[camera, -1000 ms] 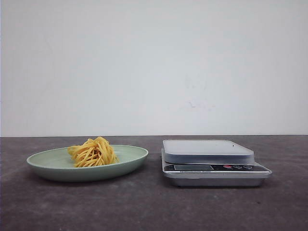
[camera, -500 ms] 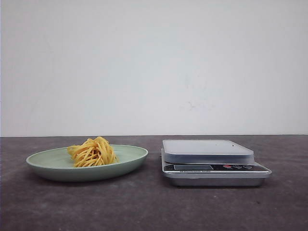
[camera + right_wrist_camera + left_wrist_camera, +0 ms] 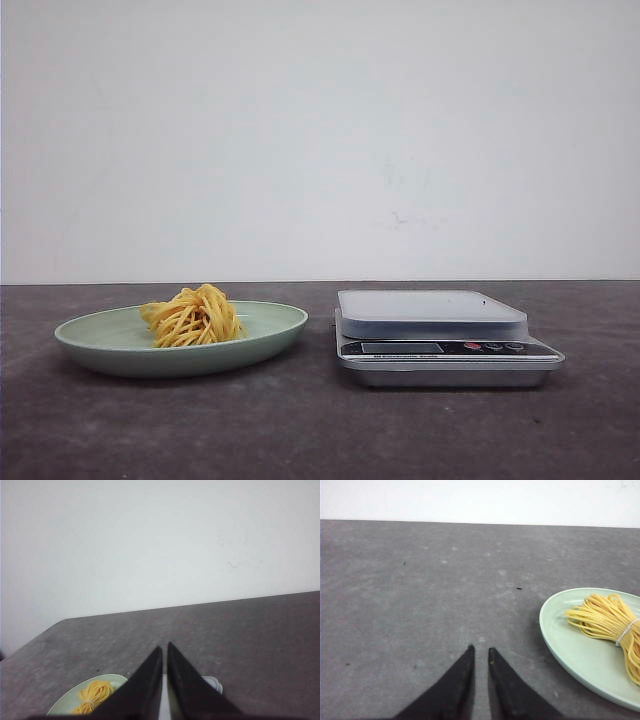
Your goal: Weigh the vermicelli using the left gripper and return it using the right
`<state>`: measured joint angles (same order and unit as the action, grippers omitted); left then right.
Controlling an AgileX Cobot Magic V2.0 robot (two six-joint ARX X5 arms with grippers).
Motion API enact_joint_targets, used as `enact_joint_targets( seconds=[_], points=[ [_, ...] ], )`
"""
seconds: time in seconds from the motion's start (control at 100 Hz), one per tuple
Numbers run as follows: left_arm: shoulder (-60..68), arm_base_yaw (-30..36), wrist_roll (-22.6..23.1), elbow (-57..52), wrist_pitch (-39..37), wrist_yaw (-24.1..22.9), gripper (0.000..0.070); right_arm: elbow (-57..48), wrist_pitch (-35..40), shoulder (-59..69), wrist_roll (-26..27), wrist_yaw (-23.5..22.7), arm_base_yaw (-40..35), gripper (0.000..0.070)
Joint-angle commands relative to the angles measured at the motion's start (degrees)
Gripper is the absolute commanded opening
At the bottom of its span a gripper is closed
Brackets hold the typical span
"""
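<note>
The vermicelli (image 3: 192, 316) is seen lying as a small tied nest on the pale green plate (image 3: 270, 335), about in the plate's middle. The plate rests on the dark desk (image 3: 300, 430) just beside the scale, not touching it, and the scale's platform is seen to carry nothing. No arm is visible in the front view.

In the left wrist view the left tool (image 3: 481, 652) is held low over bare desk beside the plate, with the plate's rim (image 3: 547, 635) and the noodle strands (image 3: 607, 625) off to one side of it. Its tips are drawn almost together, only a thin slit remaining between them, and nothing is gripped. In the right wrist view the right tool (image 3: 165, 650) is held higher, pointing about level out over plate and scale; its tips are likewise nearly closed on nothing.

The first step is judged not to have begun: the pick-up from the plate has yet to be made. For the next move, the left tool would need to be opened, brought over the plate above the nest, lowered around the strands and closed on them, so that the bundle can be carried to the scale's platform
</note>
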<state>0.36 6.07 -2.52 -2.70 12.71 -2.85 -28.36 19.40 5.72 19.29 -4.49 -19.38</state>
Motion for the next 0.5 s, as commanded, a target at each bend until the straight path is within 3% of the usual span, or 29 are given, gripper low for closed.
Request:
enact_joint_targets(
  seconds=[0.0,0.25,0.38,0.49],
  points=[
    [0.1,0.0,0.6,1.0,0.5,0.1,0.0016,-0.7,-0.5,0.0,-0.6,0.0,-0.1,0.0007],
    [0.1,0.0,0.5,1.0,0.5,0.1,0.0016,-0.7,-0.7,0.0,-1.0,0.4,-0.1,0.0007],
    [0.1,0.0,0.6,1.0,0.5,0.1,0.0016,-0.3,0.4,-0.3,-6.9,6.3,0.2,0.0007],
    [0.0,0.0,0.5,1.0,0.5,0.1,0.0016,2.7,-0.2,-0.8,-11.1,6.4,3.4,0.0007]
  ],
)
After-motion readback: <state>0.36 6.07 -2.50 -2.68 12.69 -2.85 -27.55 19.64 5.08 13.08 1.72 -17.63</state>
